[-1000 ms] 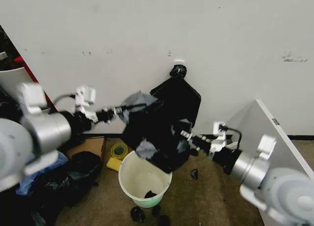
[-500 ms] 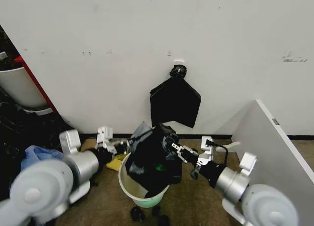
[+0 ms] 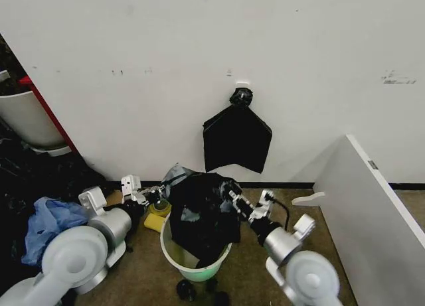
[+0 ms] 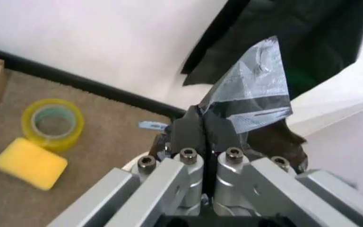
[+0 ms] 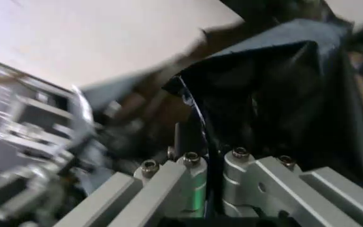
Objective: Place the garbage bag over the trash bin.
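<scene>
The garbage bag is glossy black film, stretched between my two grippers and sagging into the trash bin, a small white pail on the floor. My left gripper is shut on the bag's left edge just above the bin's rim. The left wrist view shows this gripper pinching a greyish fold of the bag. On the bag's right edge, my right gripper is also shut. In the right wrist view it clamps the wrinkled black bag.
A flat black sheaf of bags hangs on the wall behind. A yellow tape roll and yellow sponge lie left of the bin. Blue cloth and dark clutter fill the left; a white panel leans on the right.
Both arms have come down and inward with the bag. It hung high above the bin before; now it droops into the bin's mouth.
</scene>
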